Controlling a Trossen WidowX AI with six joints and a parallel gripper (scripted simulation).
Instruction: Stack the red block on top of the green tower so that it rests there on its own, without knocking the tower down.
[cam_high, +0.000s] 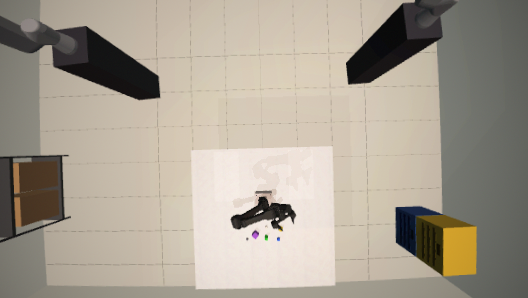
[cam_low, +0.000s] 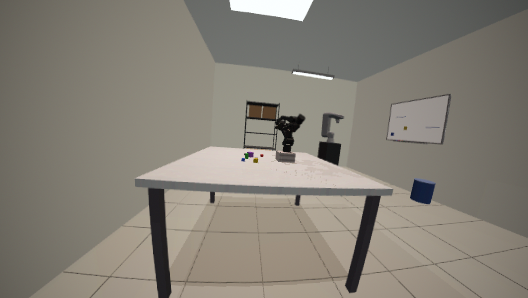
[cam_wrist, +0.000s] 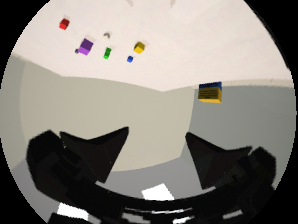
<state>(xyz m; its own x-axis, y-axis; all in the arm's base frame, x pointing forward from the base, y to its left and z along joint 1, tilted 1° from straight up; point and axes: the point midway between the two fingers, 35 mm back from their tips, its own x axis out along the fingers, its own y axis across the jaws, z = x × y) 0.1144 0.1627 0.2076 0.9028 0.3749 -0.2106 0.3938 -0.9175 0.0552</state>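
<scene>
The small red block (cam_low: 261, 155) (cam_wrist: 64, 23) lies on the white table (cam_high: 310, 260) (cam_low: 320, 182), apart from the other blocks. The green tower (cam_high: 266, 237) (cam_low: 246, 156) (cam_wrist: 107, 52) stands upright beside a purple block (cam_high: 255, 234) (cam_wrist: 84, 46). My gripper (cam_wrist: 157, 132) (cam_high: 293, 217) (cam_low: 298, 120) is open and empty. It hangs high above the table, well away from the red block. In the top-down view I cannot make out the red block near the arm.
A yellow block (cam_wrist: 139, 47) (cam_low: 255, 160) and a blue block (cam_wrist: 131, 59) (cam_high: 278, 239) lie near the tower. The arm's base (cam_low: 286, 156) stands mid-table. A yellow and blue crate (cam_high: 445, 240) (cam_wrist: 210, 92) sits on the floor beyond the table edge.
</scene>
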